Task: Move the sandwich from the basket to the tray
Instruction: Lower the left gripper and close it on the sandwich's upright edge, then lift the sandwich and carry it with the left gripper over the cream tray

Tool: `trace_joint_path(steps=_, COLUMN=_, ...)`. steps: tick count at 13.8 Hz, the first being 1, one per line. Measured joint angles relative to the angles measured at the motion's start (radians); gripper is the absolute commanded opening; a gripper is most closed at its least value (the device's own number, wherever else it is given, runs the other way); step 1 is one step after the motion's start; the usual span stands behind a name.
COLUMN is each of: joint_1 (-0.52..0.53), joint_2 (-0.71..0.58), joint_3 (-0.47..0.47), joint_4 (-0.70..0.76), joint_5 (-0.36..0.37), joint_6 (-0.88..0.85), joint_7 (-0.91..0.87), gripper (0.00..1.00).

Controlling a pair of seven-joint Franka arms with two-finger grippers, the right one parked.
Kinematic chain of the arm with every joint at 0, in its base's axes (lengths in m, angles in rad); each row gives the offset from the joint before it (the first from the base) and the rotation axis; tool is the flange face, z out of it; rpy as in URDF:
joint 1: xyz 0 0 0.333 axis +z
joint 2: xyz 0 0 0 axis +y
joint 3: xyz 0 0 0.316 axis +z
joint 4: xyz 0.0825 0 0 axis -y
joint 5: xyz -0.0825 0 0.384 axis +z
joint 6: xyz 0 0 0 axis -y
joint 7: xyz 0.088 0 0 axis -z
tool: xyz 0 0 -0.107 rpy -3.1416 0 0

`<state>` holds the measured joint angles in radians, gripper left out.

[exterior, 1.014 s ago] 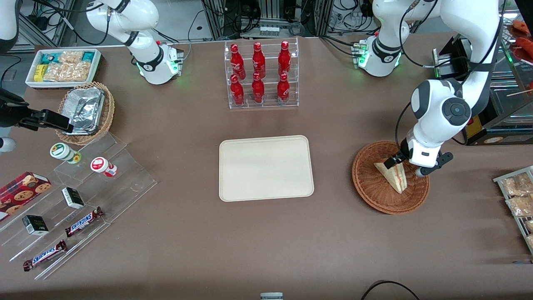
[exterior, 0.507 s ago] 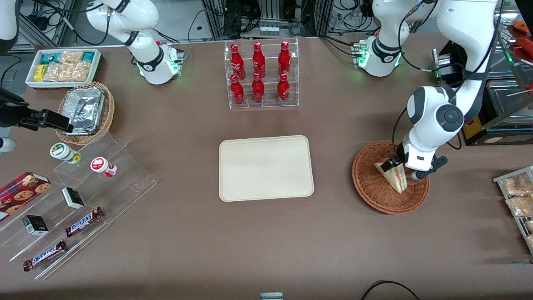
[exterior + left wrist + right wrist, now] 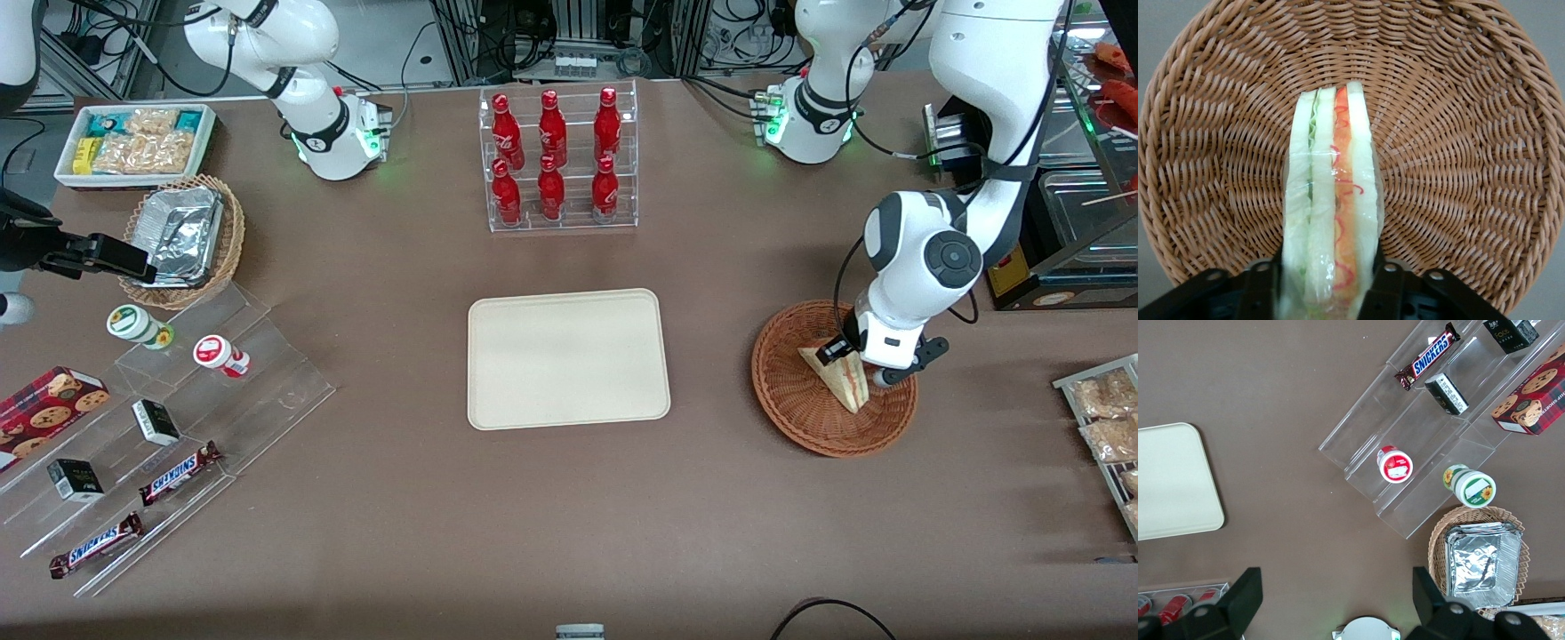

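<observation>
With the left gripper [image 3: 1328,277] clamped on the clear-wrapped triangular sandwich [image 3: 1331,200] in the reddish-brown wicker basket [image 3: 1471,133], lift straight, gently, toward the cream rectangular tray [image 3: 569,358].

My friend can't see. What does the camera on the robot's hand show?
A wrapped sandwich with red and green filling stands on edge in a round brown wicker basket. The black gripper has one finger on each bread side, ready to lift it.

Rough woven wicker basket [image 3: 1458,133], glossy clear-wrapped sandwich [image 3: 1335,200].
</observation>
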<state>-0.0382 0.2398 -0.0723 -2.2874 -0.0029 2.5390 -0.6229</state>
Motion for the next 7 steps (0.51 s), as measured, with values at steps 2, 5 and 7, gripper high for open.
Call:
trace_joint_path(steps=2, joint_1=0.0, joint_2=-0.005, joint_3=0.0, joint_4=0.007, joint_5=0.001, joint_6=-0.025, joint_7=0.004, gripper=0.0)
trace_joint_path(steps=5, joint_1=-0.001, joint_2=-0.028, joint_3=-0.004, joint_4=0.066, joint_5=0.002, joint_6=-0.161, joint_7=0.072, gripper=0.0)
trace_joint_path(steps=7, joint_1=-0.002, joint_2=-0.039, joint_3=-0.011, joint_4=0.146, joint_5=0.003, joint_6=-0.292, joint_7=0.139, gripper=0.0)
